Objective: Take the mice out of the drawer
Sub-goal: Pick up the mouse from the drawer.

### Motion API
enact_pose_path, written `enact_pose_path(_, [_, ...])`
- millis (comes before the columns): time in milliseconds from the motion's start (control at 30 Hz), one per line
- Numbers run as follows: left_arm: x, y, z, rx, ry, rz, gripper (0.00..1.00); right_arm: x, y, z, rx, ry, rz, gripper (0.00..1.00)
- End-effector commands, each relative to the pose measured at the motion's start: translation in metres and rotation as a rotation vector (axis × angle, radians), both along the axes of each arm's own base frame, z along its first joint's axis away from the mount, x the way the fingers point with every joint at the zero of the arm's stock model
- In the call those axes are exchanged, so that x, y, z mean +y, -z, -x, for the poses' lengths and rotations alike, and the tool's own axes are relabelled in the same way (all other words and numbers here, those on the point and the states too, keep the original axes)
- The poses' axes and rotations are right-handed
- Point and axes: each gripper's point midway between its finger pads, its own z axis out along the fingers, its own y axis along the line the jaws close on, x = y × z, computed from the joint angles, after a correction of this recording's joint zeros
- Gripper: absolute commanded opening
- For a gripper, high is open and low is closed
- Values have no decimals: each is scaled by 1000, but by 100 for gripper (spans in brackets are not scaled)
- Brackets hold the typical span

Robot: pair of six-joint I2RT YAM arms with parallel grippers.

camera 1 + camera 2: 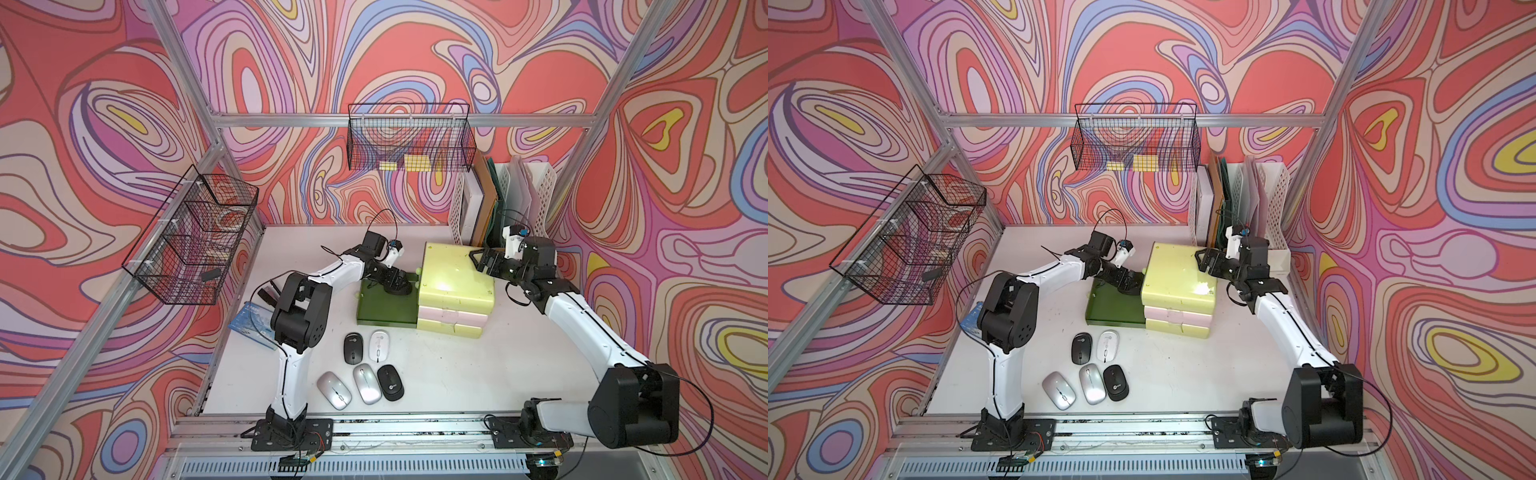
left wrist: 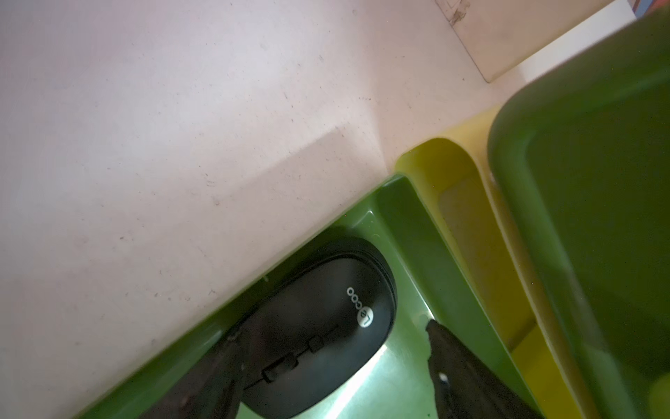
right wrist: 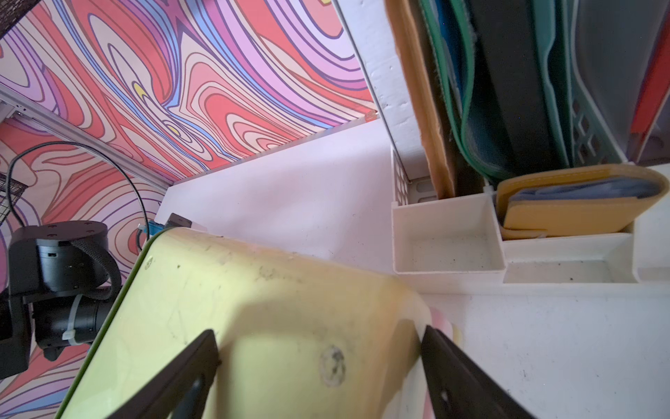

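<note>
Pulled out to the left of the yellow-green drawer unit is its green drawer. My left gripper reaches down into that drawer and is open. In the left wrist view a black mouse lies in the drawer's corner between the fingers; one finger is beside it, the other stands apart. The arm partly hides this mouse in both top views. Several mice lie on the table in front: black, white, silver, silver, black. My right gripper hovers open over the unit's back right corner.
A white file organizer with folders stands at the back right, close behind my right gripper. A blue flat packet lies at the left by the left arm. Wire baskets hang on the left wall and the back wall.
</note>
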Motion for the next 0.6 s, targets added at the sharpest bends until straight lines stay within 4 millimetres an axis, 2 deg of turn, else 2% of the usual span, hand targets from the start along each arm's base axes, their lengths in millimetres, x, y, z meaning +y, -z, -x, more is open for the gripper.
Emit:
enact_pose_path(0, [-6, 10, -7, 0, 18, 3, 81, 2, 100, 54, 386, -38, 82, 91])
enact_pose_path(133, [0, 30, -4, 88, 14, -63, 80, 1, 99, 54, 381, -34, 85, 91])
enact_pose_path(200, [2, 34, 5, 131, 12, -73, 79, 1, 100, 55, 384, -35, 86, 91])
enact_pose_path(433, [22, 24, 43, 133, -32, -72, 79, 1, 102, 54, 386, -35, 86, 91])
enact_pose_path(567, [25, 18, 43, 102, -33, -70, 80, 2, 104, 53, 390, -39, 82, 91])
